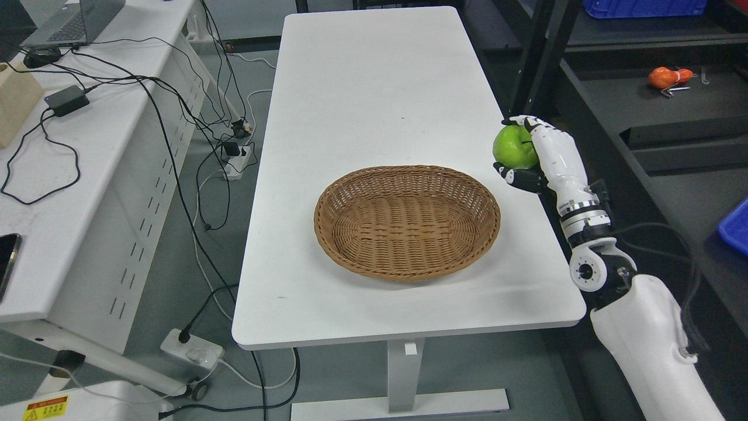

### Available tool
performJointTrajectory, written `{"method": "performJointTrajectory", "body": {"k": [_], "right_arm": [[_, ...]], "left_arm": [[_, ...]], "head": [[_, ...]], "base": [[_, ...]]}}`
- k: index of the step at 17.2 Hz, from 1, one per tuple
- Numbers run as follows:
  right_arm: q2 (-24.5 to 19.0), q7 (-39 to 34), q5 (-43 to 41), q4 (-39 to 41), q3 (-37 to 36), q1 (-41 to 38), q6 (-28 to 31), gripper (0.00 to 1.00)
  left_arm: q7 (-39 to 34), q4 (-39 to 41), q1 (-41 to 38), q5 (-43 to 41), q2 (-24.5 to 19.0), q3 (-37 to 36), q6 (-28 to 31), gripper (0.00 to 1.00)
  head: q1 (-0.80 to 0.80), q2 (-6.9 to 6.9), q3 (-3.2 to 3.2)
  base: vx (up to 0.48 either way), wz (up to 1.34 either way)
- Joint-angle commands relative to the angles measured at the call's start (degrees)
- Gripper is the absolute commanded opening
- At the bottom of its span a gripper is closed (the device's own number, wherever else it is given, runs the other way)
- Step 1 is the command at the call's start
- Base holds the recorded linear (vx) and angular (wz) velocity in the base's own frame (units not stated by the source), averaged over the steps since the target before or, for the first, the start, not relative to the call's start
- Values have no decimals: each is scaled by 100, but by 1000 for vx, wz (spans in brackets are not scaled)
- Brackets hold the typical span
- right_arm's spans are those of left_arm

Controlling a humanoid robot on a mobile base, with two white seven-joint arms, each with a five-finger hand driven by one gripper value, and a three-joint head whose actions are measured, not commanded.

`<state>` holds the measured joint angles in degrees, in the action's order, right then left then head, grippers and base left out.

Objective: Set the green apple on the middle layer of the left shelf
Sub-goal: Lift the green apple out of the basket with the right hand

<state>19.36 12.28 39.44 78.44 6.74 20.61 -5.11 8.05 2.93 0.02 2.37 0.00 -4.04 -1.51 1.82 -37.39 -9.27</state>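
Observation:
My right hand point(517, 151) is shut on the green apple point(513, 147) and holds it in the air above the right edge of the white table point(374, 105). The arm comes in from the lower right. The fingers wrap the apple's right side, with the thumb under it. A dark metal shelf unit point(643, 88) stands to the right of the table, close behind the hand. My left arm is out of view.
An empty oval wicker basket point(407, 220) sits on the table's near half, left of the hand. An orange object point(669, 77) lies on a shelf layer. Blue bins point(735, 229) sit at the right. A desk with laptop and cables stands left.

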Motion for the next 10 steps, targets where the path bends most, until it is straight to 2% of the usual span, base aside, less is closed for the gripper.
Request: {"method": "performJointTrajectory", "body": {"k": [1, 6, 10], "right_arm": [[-81, 231, 3, 1366, -1087, -804, 98, 0], [-328, 223, -15, 1604, -1035, -1348, 80, 0], [-416, 223, -15, 1630, -1035, -1551, 36, 0]], "left_arm": [[-5, -3, 69, 0, -100, 0, 1, 100], [-5, -3, 69, 0, -100, 0, 1, 100], [-5, -3, 69, 0, -100, 0, 1, 100]], "head": [[0, 0, 0], [0, 0, 0], [0, 0, 0]], "base": [[-69, 0], [-226, 51], [-289, -229]]}}
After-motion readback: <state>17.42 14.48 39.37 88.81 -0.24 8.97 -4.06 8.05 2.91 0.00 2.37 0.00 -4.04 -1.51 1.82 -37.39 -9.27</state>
